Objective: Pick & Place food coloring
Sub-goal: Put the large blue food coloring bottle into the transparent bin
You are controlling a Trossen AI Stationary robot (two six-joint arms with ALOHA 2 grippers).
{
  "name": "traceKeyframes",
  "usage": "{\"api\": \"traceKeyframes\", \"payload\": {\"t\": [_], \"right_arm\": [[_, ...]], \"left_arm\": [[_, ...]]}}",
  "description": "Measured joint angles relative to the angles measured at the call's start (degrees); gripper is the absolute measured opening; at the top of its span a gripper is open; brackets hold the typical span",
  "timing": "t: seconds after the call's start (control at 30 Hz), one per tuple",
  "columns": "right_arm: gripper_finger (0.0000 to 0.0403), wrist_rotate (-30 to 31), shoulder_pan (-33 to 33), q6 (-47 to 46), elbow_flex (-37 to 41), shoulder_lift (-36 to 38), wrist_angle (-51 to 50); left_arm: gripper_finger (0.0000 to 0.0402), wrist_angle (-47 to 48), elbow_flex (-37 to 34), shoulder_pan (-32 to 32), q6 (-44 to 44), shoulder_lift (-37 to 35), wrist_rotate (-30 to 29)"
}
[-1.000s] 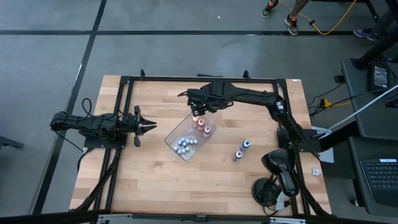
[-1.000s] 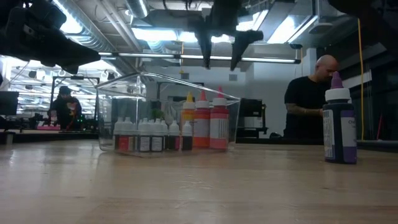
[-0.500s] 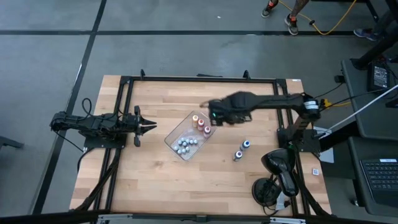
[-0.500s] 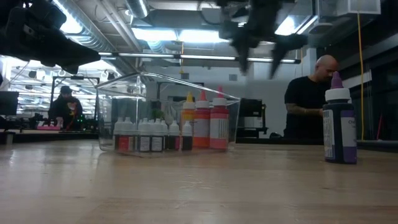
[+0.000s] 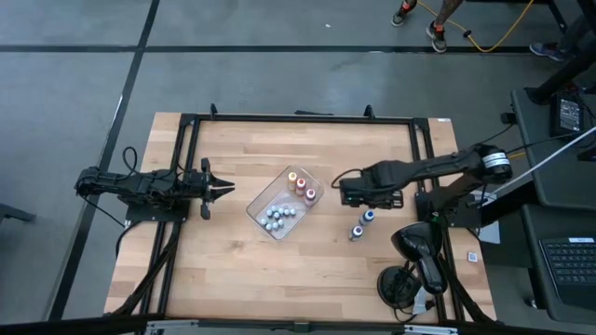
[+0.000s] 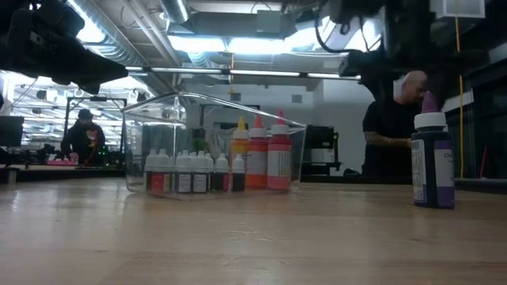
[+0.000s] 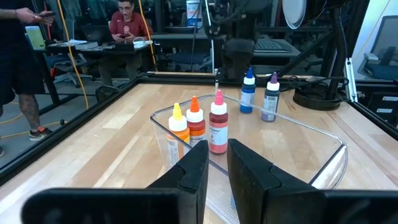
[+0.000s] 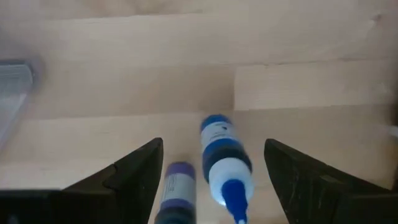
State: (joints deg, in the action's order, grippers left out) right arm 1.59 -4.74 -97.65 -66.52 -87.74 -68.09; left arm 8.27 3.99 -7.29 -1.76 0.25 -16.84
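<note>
Near the middle of the wooden table (image 5: 233, 270), most of the food coloring sits inside a clear plastic tray (image 5: 257, 207): a cluster of small white-capped bottles (image 5: 277, 216) fills the end nearer the table's front edge, and three taller bottles, yellow (image 7: 177, 121), orange (image 7: 195, 117) and red (image 7: 218, 122), stand upright in a row at the far end. Seen level from the table top, the three tall ones (image 6: 257, 154) rise above the short ones (image 6: 186, 172) beside them. Two more bottles stand outside the tray, well apart from it toward the right arm's side: a blue bottle (image 5: 369, 217) and a purple bottle (image 5: 357, 231), close together and upright.

Almost directly over the blue bottle hangs the right gripper (image 5: 346, 189). Its fingers (image 8: 134, 174) are spread wide and hold nothing; its wrist camera looks down on the blue bottle (image 8: 221, 157) and the purple bottle (image 8: 177, 191) between them.

At the table's left edge the left gripper (image 5: 222, 188) waits, pointing toward the tray, its fingers (image 7: 252, 170) nearly together with only a narrow gap and nothing between them.

Beyond the table, a person in a dark shirt (image 6: 394, 127) is in the room behind.
</note>
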Motion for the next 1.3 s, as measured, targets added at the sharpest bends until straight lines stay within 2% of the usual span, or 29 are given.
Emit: {"api": "traceKeyframes", "payload": {"t": [0.33, 0.57, 0.87, 1.1, 1.3], "right_arm": [[0.0280, -2.7, -4.2, -5.6, 10.0, 1.3, 12.0], [0.0270, -2.5, -5.4, -5.7, 11.5, 1.3, 12.6], [0.0153, -0.8, -5.3, -5.4, 11.6, 1.3, 12.6], [0.0150, 1.6, -5.3, -2.0, 9.1, 1.2, 11.5], [0.0150, 2.8, -2.5, 7.7, 2.6, 1.2, 4.1]], "left_arm": [[0.0058, 0.0, 0.0, 0.0, 0.0, 0.0, 0.0], [0.0056, 0.0, 0.0, 0.0, 0.0, 0.0, 0.0], [0.0058, 0.0, 0.0, 0.0, 0.0, 0.0, 0.0], [0.0055, 0.0, 0.0, 0.0, 0.0, 0.0, 0.0], [0.0056, 0.0, 0.0, 0.0, 0.0, 0.0, 0.0]]}}
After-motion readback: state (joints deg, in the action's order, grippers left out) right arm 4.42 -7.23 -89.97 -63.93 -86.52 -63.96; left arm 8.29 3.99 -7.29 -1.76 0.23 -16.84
